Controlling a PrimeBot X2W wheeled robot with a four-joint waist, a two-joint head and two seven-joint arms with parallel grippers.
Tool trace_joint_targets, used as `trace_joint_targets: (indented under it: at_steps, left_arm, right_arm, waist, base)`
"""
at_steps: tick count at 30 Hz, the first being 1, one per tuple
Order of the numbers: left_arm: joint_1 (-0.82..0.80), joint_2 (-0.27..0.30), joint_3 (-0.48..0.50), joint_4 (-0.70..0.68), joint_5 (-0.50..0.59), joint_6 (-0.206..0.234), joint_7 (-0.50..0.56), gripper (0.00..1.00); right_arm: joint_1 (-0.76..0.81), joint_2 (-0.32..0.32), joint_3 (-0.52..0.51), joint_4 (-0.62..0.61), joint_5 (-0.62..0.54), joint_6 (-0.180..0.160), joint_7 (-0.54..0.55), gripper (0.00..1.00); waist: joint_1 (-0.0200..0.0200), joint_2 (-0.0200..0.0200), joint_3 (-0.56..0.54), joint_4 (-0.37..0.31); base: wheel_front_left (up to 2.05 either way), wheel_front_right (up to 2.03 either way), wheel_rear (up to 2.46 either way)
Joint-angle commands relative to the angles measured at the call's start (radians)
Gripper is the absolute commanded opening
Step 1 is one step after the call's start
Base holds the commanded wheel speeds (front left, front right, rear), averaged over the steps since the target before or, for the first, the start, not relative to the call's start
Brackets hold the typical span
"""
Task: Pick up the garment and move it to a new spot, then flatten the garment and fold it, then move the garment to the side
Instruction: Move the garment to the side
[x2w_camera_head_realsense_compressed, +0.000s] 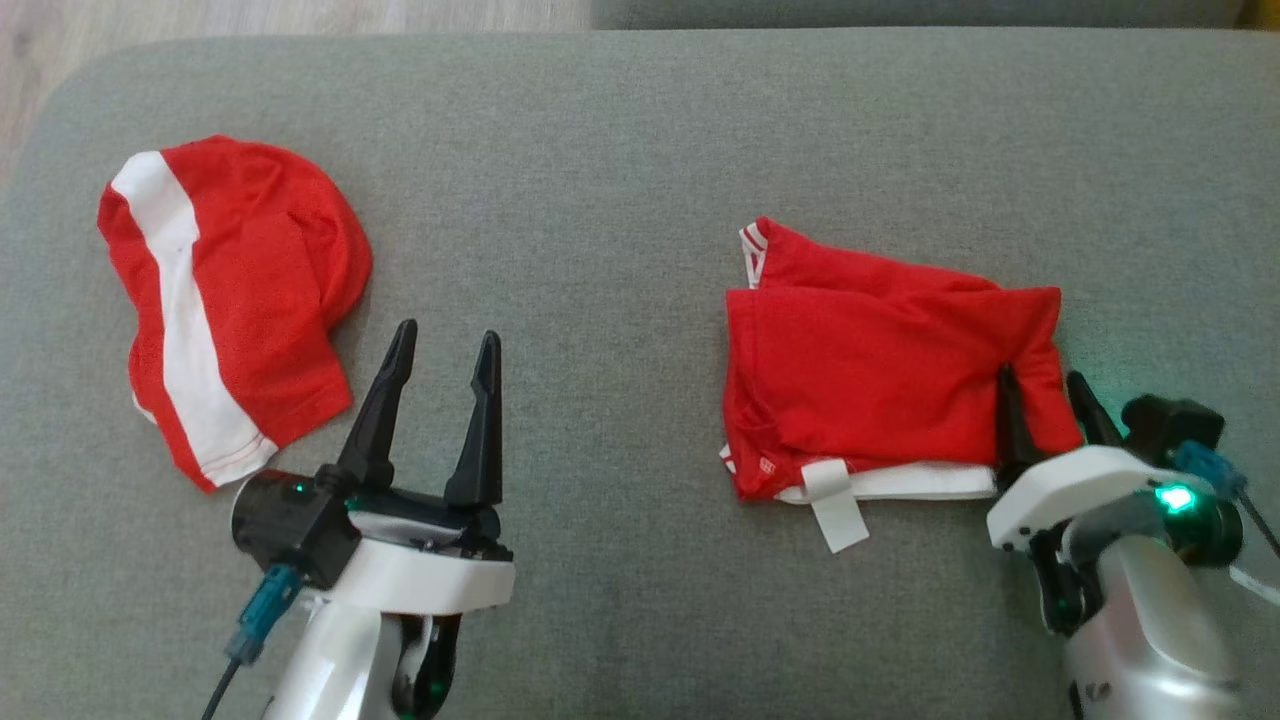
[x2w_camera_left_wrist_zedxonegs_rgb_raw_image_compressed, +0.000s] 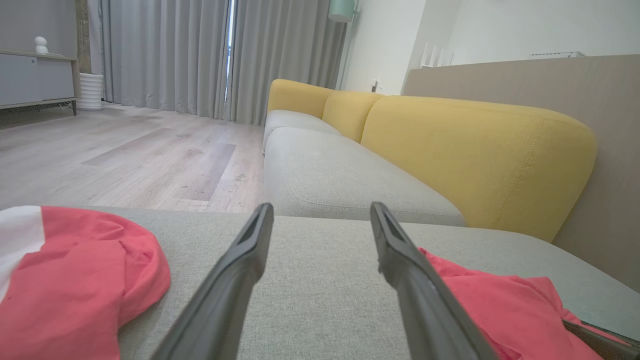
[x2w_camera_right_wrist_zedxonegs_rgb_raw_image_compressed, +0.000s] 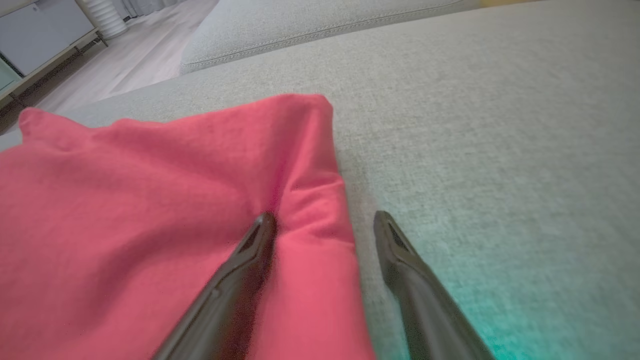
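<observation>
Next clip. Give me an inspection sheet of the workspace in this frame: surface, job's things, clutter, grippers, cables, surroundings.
Surface: grey cushion, fabric, smooth.
Job's things: striped garment, red with a white stripe, rumpled at left; folded garment, red, at right, with a white band and loose tab at its near edge.
Clutter: nothing seen.
Grippers: left gripper open, over the cushion between the garments; right gripper open, fingers astride the folded garment's right edge, one on the cloth, one beside it.
Cables: blue connector with a dark lead at the left wrist; second connector at the right wrist.
Surroundings: yellow sofa back, grey curtains, wood floor.
</observation>
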Motion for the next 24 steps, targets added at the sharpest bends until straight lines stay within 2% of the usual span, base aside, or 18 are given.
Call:
trace_joint_targets:
  at_steps: [1, 2, 3, 4, 8, 13, 17, 24]
  left_arm:
    - [-0.036, 0.002, 0.034, -0.032, 0.009, -0.001, -0.005, 1.0]
    - [-0.038, 0.002, 0.035, -0.032, 0.01, -0.001, -0.005, 1.0]
    - [-0.039, 0.002, 0.035, -0.031, 0.01, -0.002, -0.005, 1.0]
    - [-0.039, 0.002, 0.035, -0.03, 0.01, -0.002, -0.005, 1.0]
    - [-0.04, 0.002, 0.035, -0.032, 0.014, -0.002, -0.005, 1.0]
    - [-0.047, 0.002, 0.035, -0.043, 0.018, -0.002, -0.005, 1.0]
    - [-0.057, 0.002, 0.027, -0.053, 0.019, -0.002, -0.005, 1.0]
    - [-0.082, 0.002, 0.009, -0.07, 0.018, -0.001, -0.005, 1.0]
  right_arm:
    - [-0.03, 0.001, 0.046, 0.011, 0.001, -0.001, 0.002, 1.0]
    - [-0.036, 0.001, 0.054, 0.026, 0.0, -0.001, 0.0, 0.89]
    - [-0.042, 0.001, 0.062, 0.038, -0.005, -0.001, -0.004, 0.22]
    - [-0.049, 0.001, 0.069, 0.046, -0.012, -0.001, -0.01, 0.0]
    - [-0.086, -0.009, 0.071, 0.053, -0.067, -0.001, -0.052, 0.0]
    - [-0.136, -0.081, 0.076, 0.021, -0.122, -0.001, -0.075, 0.0]
    - [-0.175, -0.186, 0.08, -0.001, -0.132, -0.001, -0.055, 0.0]
    - [-0.221, -0.409, 0.051, 0.023, -0.122, -0.001, -0.009, 0.0]
  waist:
    - [-0.0001, 0.0, 0.004, -0.001]
    - [-0.0001, 0.0, 0.006, -0.002]
    - [-0.0001, 0.0, 0.006, -0.004]
    - [-0.0001, 0.0, 0.006, -0.008]
    - [-0.0001, 0.0, 0.0, -0.029]
    - [-0.0001, 0.0, -0.006, -0.061]
    - [-0.0001, 0.0, 0.0, -0.081]
    - [-0.0001, 0.0, 0.037, -0.092]
  base:
    - [0.0, 0.0, 0.0]
    - [0.0, 0.0, 0.0]
    - [0.0, 0.0, 0.0]
    - [0.0, 0.0, 0.0]
    - [0.0, 0.0, 0.0]
    - [0.0, 0.0, 0.0]
    - [0.0, 0.0, 0.0]
    - [0.0, 0.0, 0.0]
